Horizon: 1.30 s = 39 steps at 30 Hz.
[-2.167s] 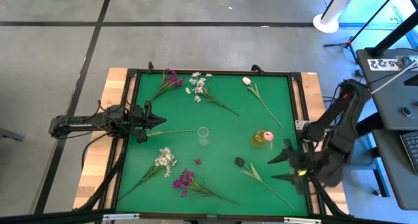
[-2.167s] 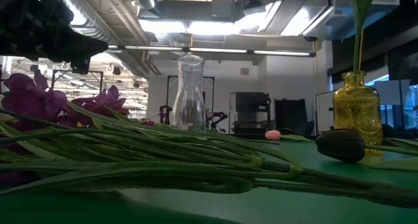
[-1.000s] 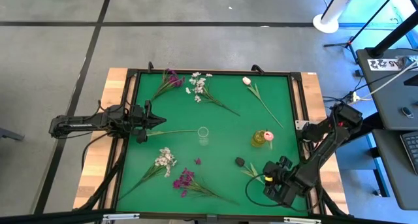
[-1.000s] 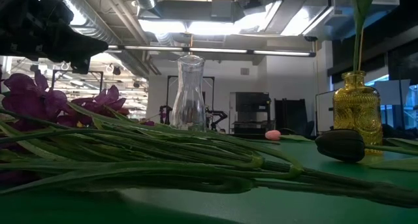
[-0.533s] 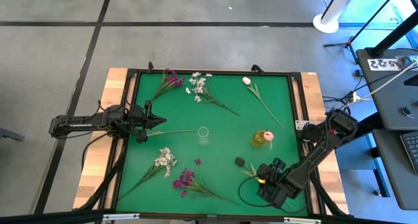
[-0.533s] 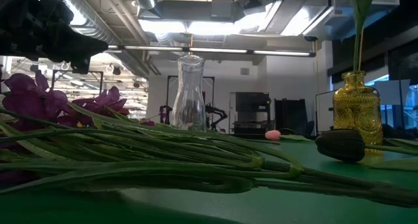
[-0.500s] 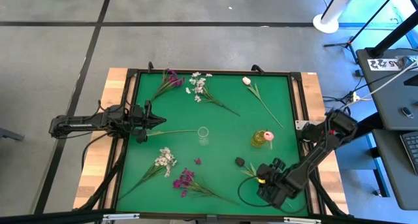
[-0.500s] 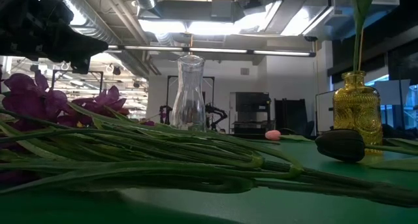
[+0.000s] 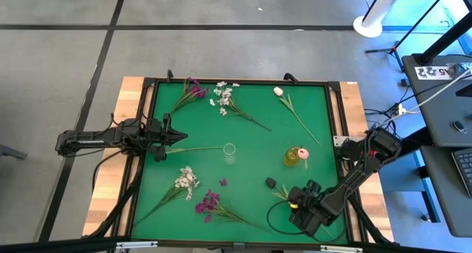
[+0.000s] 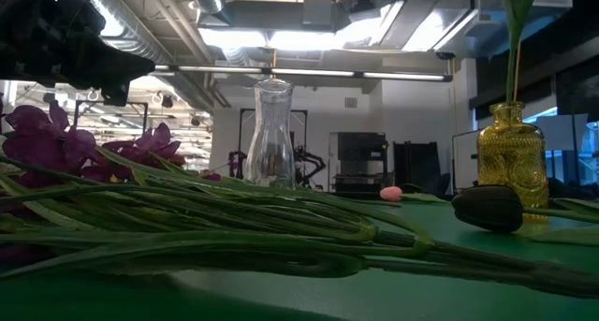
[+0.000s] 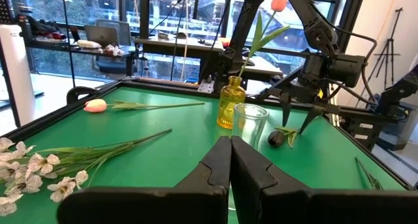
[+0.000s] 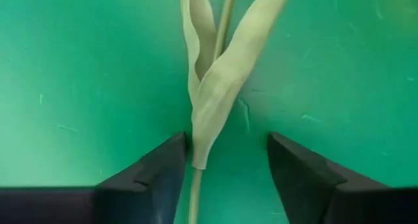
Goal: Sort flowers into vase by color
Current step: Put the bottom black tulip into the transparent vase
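- Right gripper [image 12: 225, 162], fingers parted, straddles the dark-bud flower's stem [image 12: 222, 28], lying flat on the green tabletop [image 12: 78, 67].
- Left gripper [image 11: 230, 160] closed, empty.

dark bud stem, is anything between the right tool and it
Nothing visible. The right tool is down at the green mat with its fingers open either side of the dark bud's stem, one finger touching the leaf.

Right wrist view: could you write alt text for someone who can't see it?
Two dark fingers straddle a pale green stem with leaves, lying on the green table. The jaws are open, one on each side.
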### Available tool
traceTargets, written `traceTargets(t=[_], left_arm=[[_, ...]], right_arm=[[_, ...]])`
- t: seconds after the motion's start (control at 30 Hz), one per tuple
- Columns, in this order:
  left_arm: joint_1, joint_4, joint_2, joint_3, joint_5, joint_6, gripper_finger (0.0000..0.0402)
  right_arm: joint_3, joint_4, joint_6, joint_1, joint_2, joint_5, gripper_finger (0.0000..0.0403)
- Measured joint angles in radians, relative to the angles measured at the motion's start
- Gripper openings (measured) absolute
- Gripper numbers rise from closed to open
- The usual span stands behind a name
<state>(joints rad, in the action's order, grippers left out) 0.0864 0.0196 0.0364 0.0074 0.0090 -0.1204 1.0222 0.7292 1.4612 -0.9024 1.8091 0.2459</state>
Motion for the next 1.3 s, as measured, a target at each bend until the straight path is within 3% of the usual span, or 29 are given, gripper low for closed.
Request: traceTargets(t=[0.4, 0.57, 0.7, 0.9, 1.0, 1.07, 1.17, 1.3], left_arm=[[0.0, 0.0, 0.0, 0.0, 0.0, 0.0, 0.0], [0.0, 0.0, 0.0, 0.0, 0.0, 0.0, 0.0], [0.0, 0.001, 0.0, 0.0, 0.0, 0.0, 0.0], [0.0, 0.001, 0.0, 0.0, 0.0, 0.0, 0.0], [0.0, 0.001, 0.0, 0.0, 0.0, 0.0, 0.0], [0.0, 0.002, 0.0, 0.0, 0.0, -0.006, 0.0], [0.0, 0.001, 0.0, 0.0, 0.01, -0.009, 0.0], [0.0, 0.001, 0.0, 0.0, 0.011, -0.076, 0.0]], right_arm=[[-0.002, -0.003, -0.038, 0.007, -0.001, 0.0, 0.0013], [0.044, 0.061, -0.07, 0.019, -0.013, 0.001, 0.0022], [0.166, 0.165, -0.132, 0.022, -0.052, 0.098, 0.0007], [0.355, 0.226, -0.331, 0.019, -0.085, 0.44, 0.0009], [0.384, 0.176, -0.449, 0.029, -0.086, 0.68, 0.0005], [0.384, 0.123, -0.515, 0.052, -0.085, 0.774, 0.0007], [0.385, 0.033, -0.62, 0.101, -0.085, 0.805, 0.0008], [0.385, -0.164, -0.837, 0.157, -0.093, 0.729, 0.0004]])
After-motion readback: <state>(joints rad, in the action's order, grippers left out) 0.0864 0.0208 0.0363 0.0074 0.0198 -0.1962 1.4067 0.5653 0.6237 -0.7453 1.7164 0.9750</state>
